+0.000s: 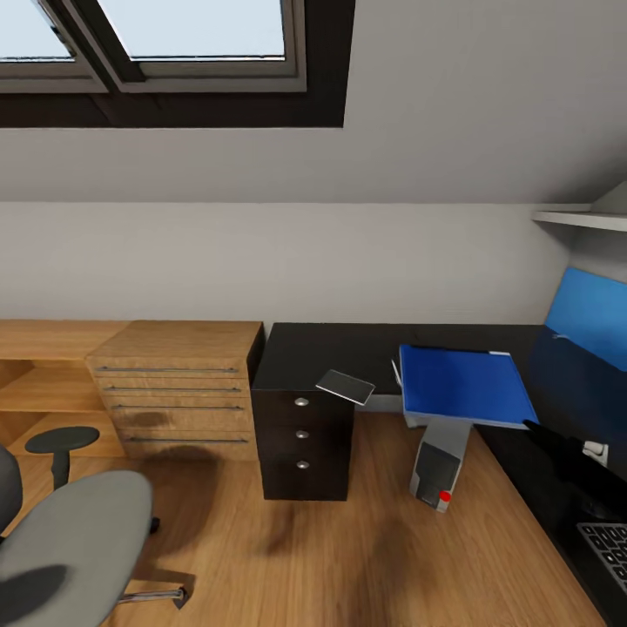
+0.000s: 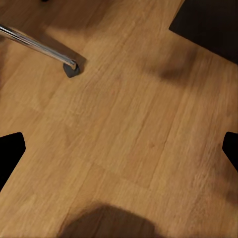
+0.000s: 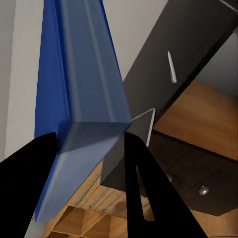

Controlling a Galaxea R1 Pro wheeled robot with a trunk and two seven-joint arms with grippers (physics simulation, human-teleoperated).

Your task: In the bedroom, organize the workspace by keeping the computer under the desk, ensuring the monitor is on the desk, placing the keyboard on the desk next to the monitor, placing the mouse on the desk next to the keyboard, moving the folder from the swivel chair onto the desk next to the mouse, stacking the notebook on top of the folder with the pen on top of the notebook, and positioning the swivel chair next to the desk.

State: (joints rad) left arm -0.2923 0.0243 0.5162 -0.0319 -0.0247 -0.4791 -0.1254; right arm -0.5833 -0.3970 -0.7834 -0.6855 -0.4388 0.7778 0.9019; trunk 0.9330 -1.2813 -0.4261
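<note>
My right gripper (image 3: 91, 148) is shut on a corner of the bright blue folder (image 1: 461, 383), which I hold level over the black desk (image 1: 331, 348) and the pale computer (image 1: 440, 461) standing on the floor. In the head view the right gripper (image 1: 531, 425) reaches in from the right. The grey notebook (image 1: 346, 386) overhangs the desk's front edge, and the thin white pen (image 1: 396, 373) lies between it and the folder. The keyboard (image 1: 610, 542) lies on the desk at the lower right. The swivel chair (image 1: 74, 540) stands at the lower left. My left gripper (image 2: 119, 148) is open above the floor.
A black drawer unit (image 1: 302, 435) stands under the desk, beside a light wooden drawer chest (image 1: 174, 383). The desk's blue back panel (image 1: 592, 322) rises at the right under a white shelf (image 1: 579, 218). A chrome chair leg with its castor (image 2: 69, 67) lies near my left gripper.
</note>
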